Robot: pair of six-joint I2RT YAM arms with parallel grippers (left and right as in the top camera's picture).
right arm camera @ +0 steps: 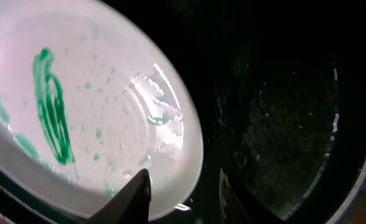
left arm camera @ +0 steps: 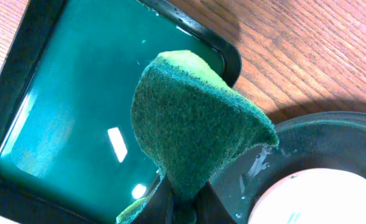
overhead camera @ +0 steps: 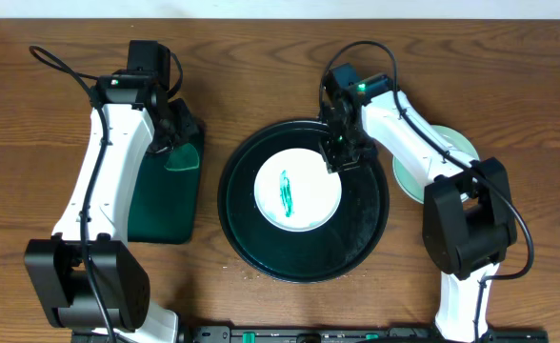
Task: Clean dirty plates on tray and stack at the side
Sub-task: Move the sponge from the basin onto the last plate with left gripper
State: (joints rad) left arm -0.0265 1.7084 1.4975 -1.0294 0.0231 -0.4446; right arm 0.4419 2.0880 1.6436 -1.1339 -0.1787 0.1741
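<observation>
Plates show in two places. One white plate [overhead camera: 309,205] lies flat inside the single round black tray [overhead camera: 356,243], a little toward its far left part. It carries one dark green smear [overhead camera: 286,191] near its middle, with small green flecks scattered around it. Just beyond the black tray's right rim, a pale mint stack [overhead camera: 409,176] sits on the wooden table [overhead camera: 261,57], partly covered by the right arm. How many plates it holds cannot be told. Just beside the black tray's left rim lies one rectangular green tray [overhead camera: 166,205], its floor glossy with bright reflections. Two arms reach in, one on each side of the black tray. The left gripper [left arm camera: 182,202] hangs over the green tray's far corner, the one nearest the black tray. Its fingers are pressed together, pinching the upper edge of the one green sponge [left arm camera: 195,124], which hangs down from them clear of the white plate. The right gripper [right arm camera: 186,196] is low over the black tray's far right part, at the white plate's edge. Its two fingers are spread, one over the plate's rim and the other over the bare, droplet-speckled floor of the black tray, so the rim lies in the gap between them. Whether either finger touches the plate cannot be told.
</observation>
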